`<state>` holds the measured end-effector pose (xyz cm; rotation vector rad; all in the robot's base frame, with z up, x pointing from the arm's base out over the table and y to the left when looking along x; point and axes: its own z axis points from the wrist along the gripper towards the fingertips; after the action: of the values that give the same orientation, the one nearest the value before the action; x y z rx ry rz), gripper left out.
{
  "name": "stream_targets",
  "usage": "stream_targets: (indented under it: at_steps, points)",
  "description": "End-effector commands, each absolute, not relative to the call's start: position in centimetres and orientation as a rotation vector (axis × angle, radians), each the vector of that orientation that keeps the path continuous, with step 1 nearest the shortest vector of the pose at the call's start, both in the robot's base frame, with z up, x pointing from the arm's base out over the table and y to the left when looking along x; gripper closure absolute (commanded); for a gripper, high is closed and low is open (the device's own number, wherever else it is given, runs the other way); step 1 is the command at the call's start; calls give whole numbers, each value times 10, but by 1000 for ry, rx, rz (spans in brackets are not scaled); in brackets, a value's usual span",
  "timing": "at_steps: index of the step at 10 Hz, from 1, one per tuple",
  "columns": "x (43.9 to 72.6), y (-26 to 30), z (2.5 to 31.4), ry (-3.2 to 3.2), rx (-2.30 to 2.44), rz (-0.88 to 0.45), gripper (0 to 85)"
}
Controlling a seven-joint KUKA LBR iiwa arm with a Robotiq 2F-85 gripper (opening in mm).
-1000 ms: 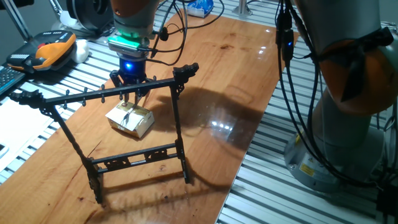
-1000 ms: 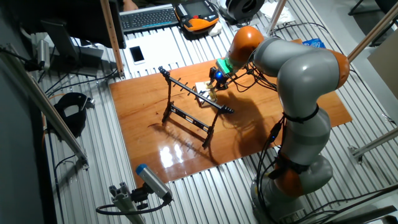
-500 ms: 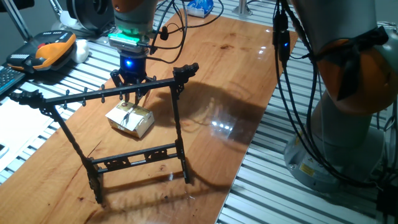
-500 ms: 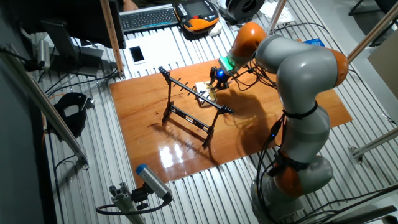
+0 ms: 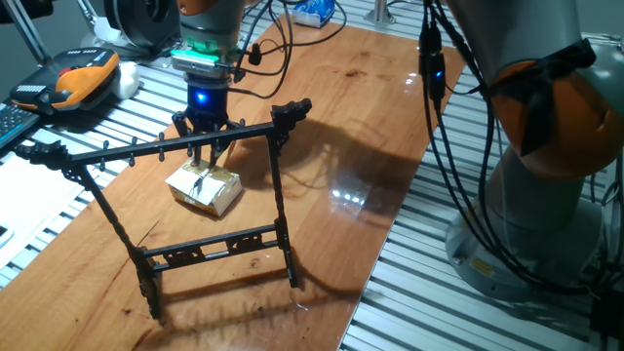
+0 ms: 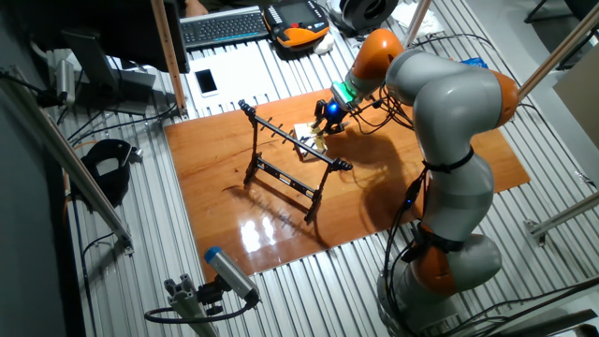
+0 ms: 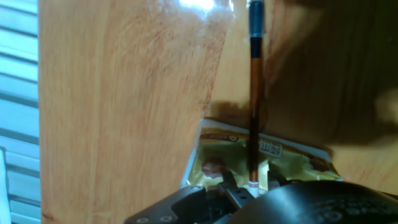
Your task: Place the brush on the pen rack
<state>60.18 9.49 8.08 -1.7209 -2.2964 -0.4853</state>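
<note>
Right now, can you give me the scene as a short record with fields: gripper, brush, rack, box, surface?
gripper: above the box, part open around the brush
brush: thin brown stick, not held yet
rack: black frame, upright, hooks look bare
box: small, tan, behind the rack
surface: wooden board

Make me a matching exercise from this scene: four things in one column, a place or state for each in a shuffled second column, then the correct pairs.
Things:
1. brush
2. pen rack
3. small box
4. gripper

Places or states:
A. stands upright on the wooden board, hooks along its top bar
B. lies flat on the board behind the rack
C. lies between the open fingers, handle pointing away from the hand
D. hangs above the box, blue light lit

Pairs: 1-C, 2-A, 3-B, 4-D
</note>
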Motion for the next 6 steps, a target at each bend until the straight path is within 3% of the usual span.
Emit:
stream_targets:
  at_steps: [1, 6]
  points:
    - [603, 95, 79, -2299, -1716, -486, 510]
    - [599, 92, 81, -2315, -1711, -486, 510]
